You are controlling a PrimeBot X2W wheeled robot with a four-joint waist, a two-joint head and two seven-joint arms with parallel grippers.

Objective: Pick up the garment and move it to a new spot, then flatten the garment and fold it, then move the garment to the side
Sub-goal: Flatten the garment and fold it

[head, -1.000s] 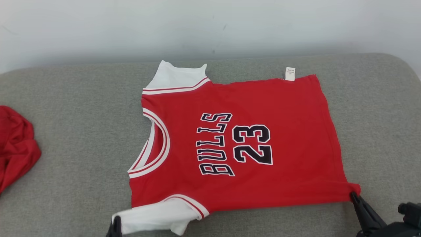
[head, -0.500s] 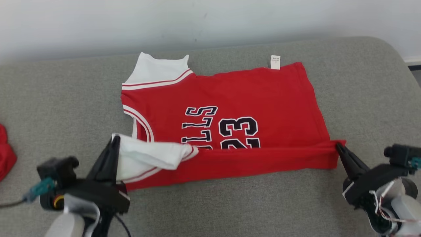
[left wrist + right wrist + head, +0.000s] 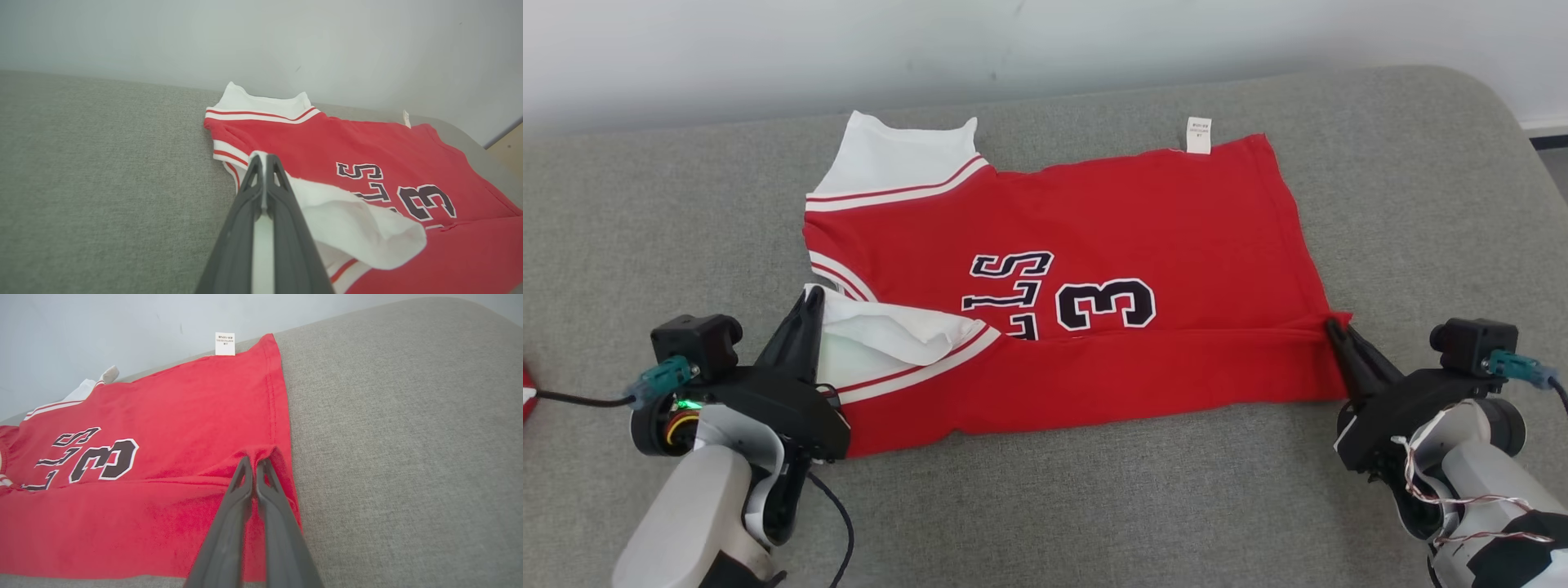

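On the grey cushion [image 3: 1421, 204]: red garment [image 3: 1160, 212], near edge folded over itself; left gripper [image 3: 810, 302] pinched tight on its white sleeve [image 3: 882, 336]; right gripper [image 3: 1334, 328] pinched tight on its hem corner [image 3: 261, 452].

On my screen, my forearms [image 3: 686, 506] are pale shells; black wrist housings [image 3: 776, 408] carry long dark jaws, teal plugs [image 3: 660, 378] and thin red-white wiring [image 3: 1421, 478].
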